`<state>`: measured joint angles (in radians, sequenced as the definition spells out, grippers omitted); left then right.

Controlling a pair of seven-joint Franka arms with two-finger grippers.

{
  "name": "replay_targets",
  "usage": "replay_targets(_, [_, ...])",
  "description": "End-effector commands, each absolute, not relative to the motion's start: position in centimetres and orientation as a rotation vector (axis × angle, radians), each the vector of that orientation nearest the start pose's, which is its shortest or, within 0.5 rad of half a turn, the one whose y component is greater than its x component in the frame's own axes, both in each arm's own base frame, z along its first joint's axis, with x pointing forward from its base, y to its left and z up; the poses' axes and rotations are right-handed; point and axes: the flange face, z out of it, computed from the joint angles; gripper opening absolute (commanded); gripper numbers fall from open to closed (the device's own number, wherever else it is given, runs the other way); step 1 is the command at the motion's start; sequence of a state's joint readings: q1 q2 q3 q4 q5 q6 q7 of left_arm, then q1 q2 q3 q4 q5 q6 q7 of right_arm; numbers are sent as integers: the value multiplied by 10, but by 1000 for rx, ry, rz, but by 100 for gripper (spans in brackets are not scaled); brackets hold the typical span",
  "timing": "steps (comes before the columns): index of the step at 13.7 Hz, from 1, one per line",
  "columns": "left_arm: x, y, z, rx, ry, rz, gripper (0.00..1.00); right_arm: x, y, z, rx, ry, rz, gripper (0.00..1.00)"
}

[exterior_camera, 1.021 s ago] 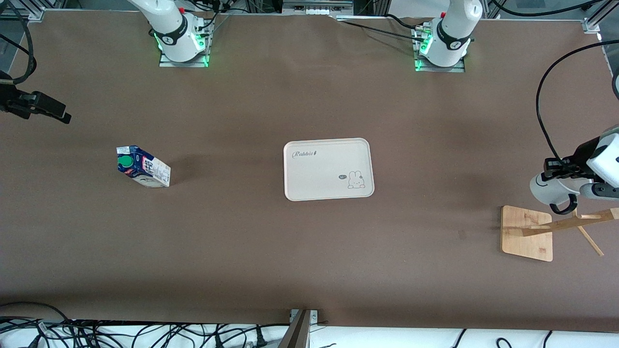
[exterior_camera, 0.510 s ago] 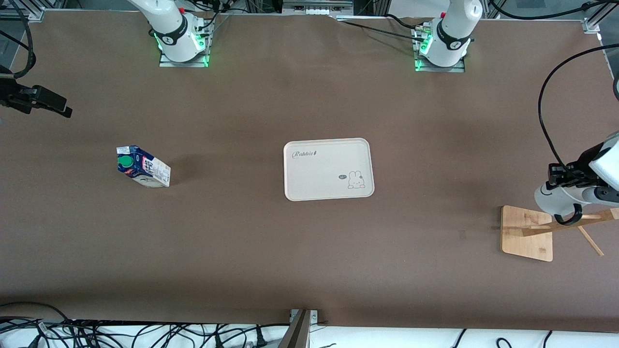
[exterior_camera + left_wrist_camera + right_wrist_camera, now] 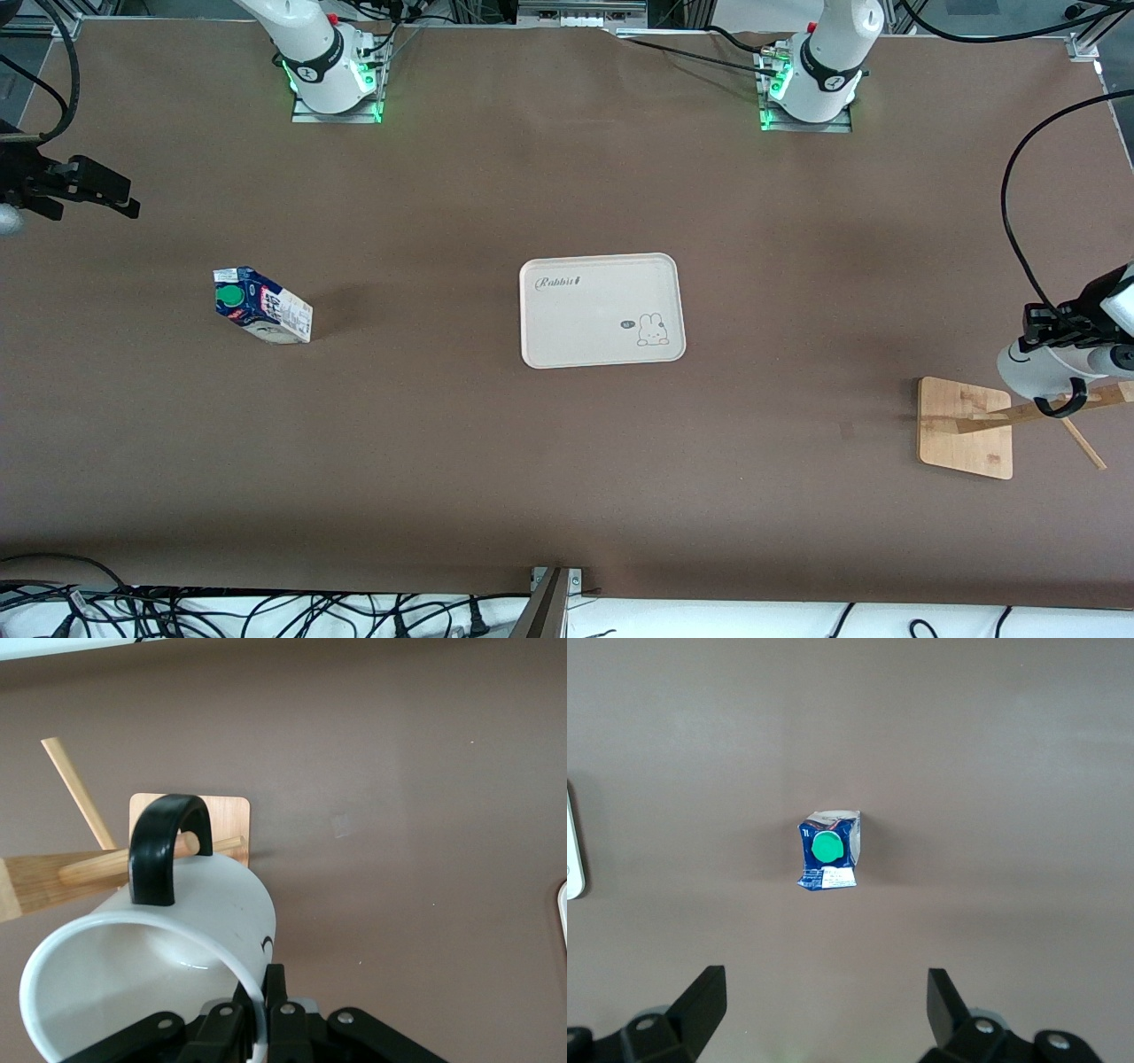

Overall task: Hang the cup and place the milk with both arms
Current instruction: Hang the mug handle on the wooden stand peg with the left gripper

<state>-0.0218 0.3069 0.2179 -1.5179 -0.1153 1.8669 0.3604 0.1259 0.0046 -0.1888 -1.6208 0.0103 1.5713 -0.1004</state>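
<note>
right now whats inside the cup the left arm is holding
Nothing: the left wrist view looks into the cup and shows bare white walls and bottom. The left tool pinches its rim and covers the nearest part. A wooden rack peg passes through the black handle.

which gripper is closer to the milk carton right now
Right. The right gripper hangs open above the milk carton; the left gripper holds the cup at the wooden rack.

Left gripper [image 3: 257, 1010] at desk's left-arm end, jaws clamped on cup [image 3: 151, 966] rim. Right gripper [image 3: 824, 1001] raised over desk's right-arm end, jaws spread wide, nothing between.
</note>
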Motion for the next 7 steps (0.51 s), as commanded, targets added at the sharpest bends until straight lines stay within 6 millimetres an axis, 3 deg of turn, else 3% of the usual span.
replay_targets(1, [650,123,494,-3155,282,-103,0,553,-31,604,-3133,-101,74,100])
replay_targets(3, [651,125,486,-3143,321,-79,0,559,-28,611,-3142,-111,53,100])
replay_targets(4, [650,126,485,-3141,336,-71,20,561,-27,611,-3142,-111,67,100])
replay_targets(5, [649,125,480,-3145,340,-56,99,560,-30,611,-3142,-106,75,100])
replay_targets(7, [647,123,481,-3151,333,-58,100,557,-32,609,-3137,-99,115,100])
